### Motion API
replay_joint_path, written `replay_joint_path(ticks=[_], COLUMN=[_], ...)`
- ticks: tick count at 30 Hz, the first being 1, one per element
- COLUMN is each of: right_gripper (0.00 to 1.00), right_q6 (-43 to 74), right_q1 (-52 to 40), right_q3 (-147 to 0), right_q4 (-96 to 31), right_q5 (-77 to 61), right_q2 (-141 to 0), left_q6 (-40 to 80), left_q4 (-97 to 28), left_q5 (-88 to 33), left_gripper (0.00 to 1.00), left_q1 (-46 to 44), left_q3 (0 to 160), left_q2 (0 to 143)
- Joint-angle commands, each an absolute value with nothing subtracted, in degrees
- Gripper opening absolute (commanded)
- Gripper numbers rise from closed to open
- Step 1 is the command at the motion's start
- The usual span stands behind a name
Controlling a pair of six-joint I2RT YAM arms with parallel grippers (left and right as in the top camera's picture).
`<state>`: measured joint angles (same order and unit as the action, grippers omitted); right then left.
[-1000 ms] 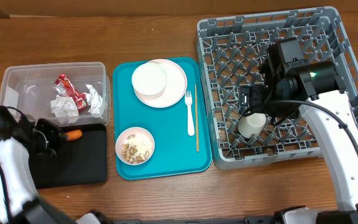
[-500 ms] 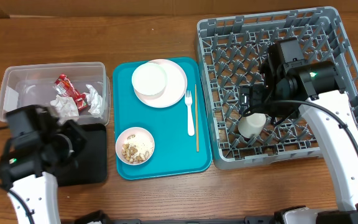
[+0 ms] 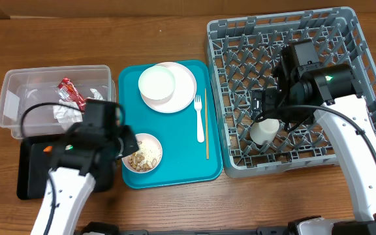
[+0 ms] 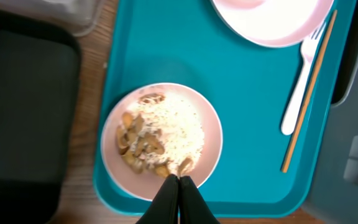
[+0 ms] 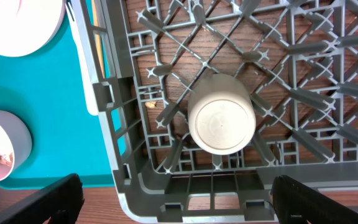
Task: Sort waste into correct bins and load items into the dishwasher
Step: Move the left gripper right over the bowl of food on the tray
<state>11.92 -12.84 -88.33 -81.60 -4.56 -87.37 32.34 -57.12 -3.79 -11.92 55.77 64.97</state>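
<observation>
The white cup (image 3: 264, 132) sits bottom up in the grey rack (image 3: 364, 39), red wrapper (image 3: 70, 93) and napkins (image 3: 64, 112) lie in the clear tub (image 3: 18, 81), the carrot (image 3: 47, 149) in the black tray (image 3: 31, 176).

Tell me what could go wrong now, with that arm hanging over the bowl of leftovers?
The left gripper is shut well above the bowl. A nudge might tip it and scatter the crumbs onto the teal tray. The fork and wooden stick lie almost touching, so picking one could drag the other.
</observation>
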Motion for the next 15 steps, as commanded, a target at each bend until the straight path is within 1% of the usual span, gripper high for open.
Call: replay_joint_path(ticks=[1,6,15], right_gripper=[1.0,1.0,1.0], right_q6=[11.57,11.57,11.57], right_q1=[-13.02,-13.02,-13.02], right_q3=[-89.47,-89.47,-89.47], right_q4=[-81.34,-81.34,-81.34], right_q5=[-4.8,-4.82,-4.8], right_q2=[-86.72,-86.72,-86.72], left_q6=[35.2,35.42,35.38], left_q4=[-55.72,-53.01,-51.94], left_q5=[-1.04,-0.91,0.82], left_gripper=[0.04,0.04,0.04], left_q1=[-16.71,-21.93,-26.02], left_q3=[56.8,57.06,60.2], left_q2=[68.75,75.0,81.69])
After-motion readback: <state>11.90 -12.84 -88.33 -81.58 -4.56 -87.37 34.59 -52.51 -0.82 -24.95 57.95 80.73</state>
